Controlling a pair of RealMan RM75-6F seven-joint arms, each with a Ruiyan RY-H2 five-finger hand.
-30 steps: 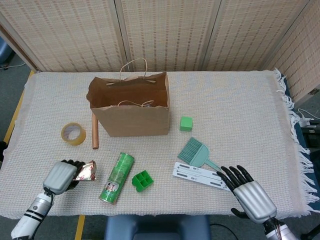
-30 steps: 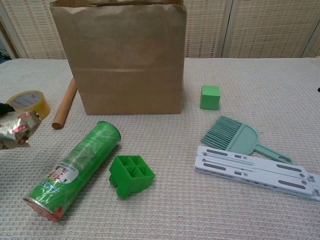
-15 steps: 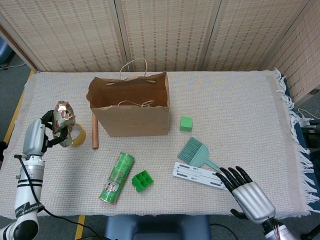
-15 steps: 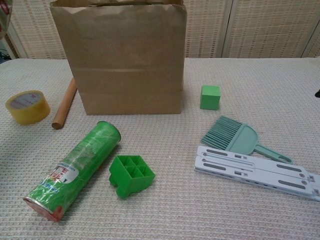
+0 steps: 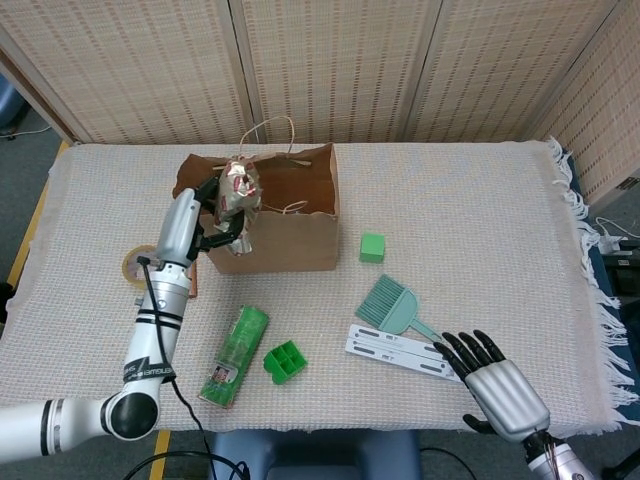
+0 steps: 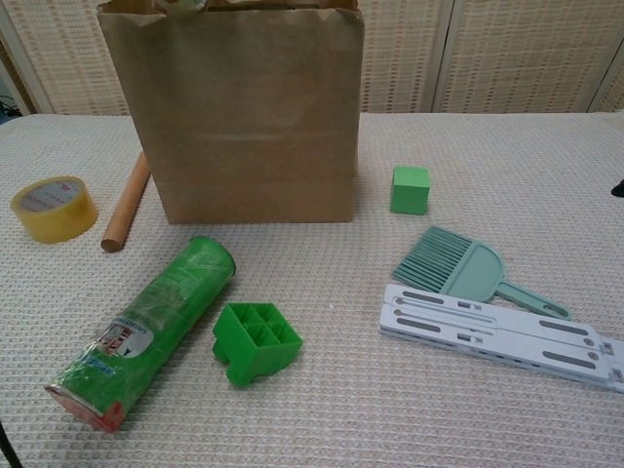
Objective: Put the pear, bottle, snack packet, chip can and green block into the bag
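Only head view shows left robot hand [image 5: 205, 215], snack packet [image 5: 240, 190]

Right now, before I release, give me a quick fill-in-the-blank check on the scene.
1. The left robot hand holds the snack packet above the open ____.
2. The chip can lies on its ____.
3. The green block sits on the table, to the ____ of the bag in the chest view.

Missing words: bag; side; right

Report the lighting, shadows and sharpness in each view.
Head view: even, soft light, faint shadows, sharp; the snack packet in the left robot hand glints. Chest view: equally flat light, only a soft shadow under the chip can; the bag top is cropped.
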